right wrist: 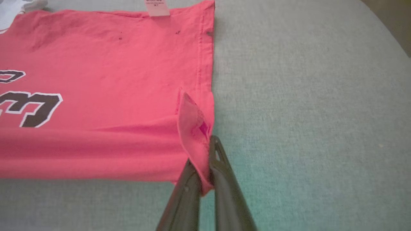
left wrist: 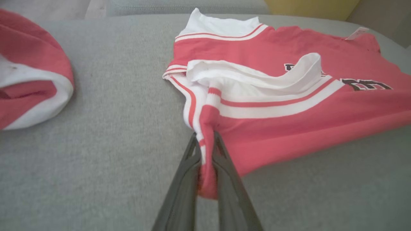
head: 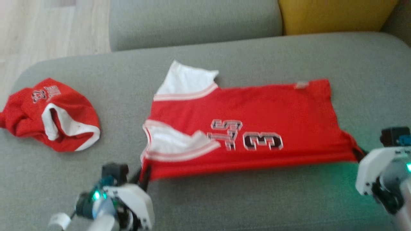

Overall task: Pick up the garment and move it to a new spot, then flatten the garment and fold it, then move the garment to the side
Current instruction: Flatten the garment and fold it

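The red jersey (head: 250,128) is found spread out between the two pincers, its near edge drawn taut from one to the other. The left pincer (left wrist: 205,141) is clenched on the near corner by the striped armhole. The right pincer (right wrist: 208,147) is clenched on the near hem corner, where a small flap of cloth is folded up just beyond its tips. The jersey is noted as red with white, red-striped trim, black white-edged lettering on the chest, and a pale label (right wrist: 157,7) on the far edge, beyond the right pincer. It is borne by a grey fabric seat cushion (head: 224,199). A second red-and-white garment (head: 51,112) is seen crumpled well to the left of the left pincer, apart from the jersey. Further beyond are recorded a grey back cushion (head: 192,22), a yellow cushion (head: 334,16) and, far left, pale wooden floor (head: 41,29)
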You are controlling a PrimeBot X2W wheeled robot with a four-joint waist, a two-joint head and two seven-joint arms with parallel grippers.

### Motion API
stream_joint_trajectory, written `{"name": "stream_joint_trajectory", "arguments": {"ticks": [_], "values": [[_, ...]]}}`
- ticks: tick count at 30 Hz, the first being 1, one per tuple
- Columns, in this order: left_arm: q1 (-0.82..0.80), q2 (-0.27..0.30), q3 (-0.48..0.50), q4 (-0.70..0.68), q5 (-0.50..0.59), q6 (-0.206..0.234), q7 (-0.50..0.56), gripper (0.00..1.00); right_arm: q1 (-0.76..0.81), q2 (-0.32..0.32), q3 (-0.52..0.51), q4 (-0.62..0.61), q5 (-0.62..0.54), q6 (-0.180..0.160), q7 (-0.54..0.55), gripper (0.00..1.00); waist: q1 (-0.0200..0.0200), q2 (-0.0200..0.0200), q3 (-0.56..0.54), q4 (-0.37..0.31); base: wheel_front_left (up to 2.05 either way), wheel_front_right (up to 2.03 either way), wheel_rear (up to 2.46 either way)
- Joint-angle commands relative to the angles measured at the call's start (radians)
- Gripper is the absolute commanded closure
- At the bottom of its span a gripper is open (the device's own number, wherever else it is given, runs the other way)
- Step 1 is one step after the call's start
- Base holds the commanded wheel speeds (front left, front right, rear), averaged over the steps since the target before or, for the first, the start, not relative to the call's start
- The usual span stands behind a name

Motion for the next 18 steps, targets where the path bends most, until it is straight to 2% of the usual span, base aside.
{"name": "stream_joint_trajectory", "arguments": {"ticks": [1,7,8,9,10,11,18], "values": [[0.01,0.05,0.027,-0.056,-0.008,-0.001,0.035,1.0,0.022,-0.067,0.011,-0.053,0.031,-0.001,0.046,1.0,0.0,-0.0001,-0.029,0.009,0.0,0.0,0.0],[0.103,0.083,-0.003,-0.155,-0.031,0.002,0.147,1.0,0.102,-0.1,-0.001,-0.136,0.084,-0.001,0.151,1.0,0.0,-0.0001,-0.041,0.005,0.0,0.0,0.0],[0.11,0.087,-0.002,-0.168,-0.033,0.006,0.152,0.77,0.112,-0.1,-0.007,-0.147,0.085,-0.001,0.159,0.58,0.0,-0.0001,-0.04,0.004,0.0,0.0,0.0],[0.11,0.087,-0.002,-0.168,-0.033,0.006,0.152,0.77,0.112,-0.1,-0.007,-0.147,0.085,-0.001,0.159,0.58,0.0,-0.0001,-0.04,0.004,0.0,0.0,0.0],[0.114,0.091,0.001,-0.18,-0.03,0.015,0.151,0.08,0.118,-0.098,-0.016,-0.162,0.083,-0.001,0.155,0.0,0.0,-0.0001,-0.039,0.002,0.0,0.0,0.0],[0.115,0.091,0.008,-0.191,-0.031,0.023,0.143,0.0,0.121,-0.089,-0.035,-0.176,0.08,-0.001,0.145,0.0,0.0,-0.0001,-0.037,0.0,0.0,0.0,0.0],[0.069,0.064,0.074,-0.237,-0.037,0.061,0.011,0.0,0.112,-0.003,-0.106,-0.304,0.033,-0.001,0.014,0.0,0.0,-0.0001,-0.011,-0.023,0.0,0.0,0.0]]}}
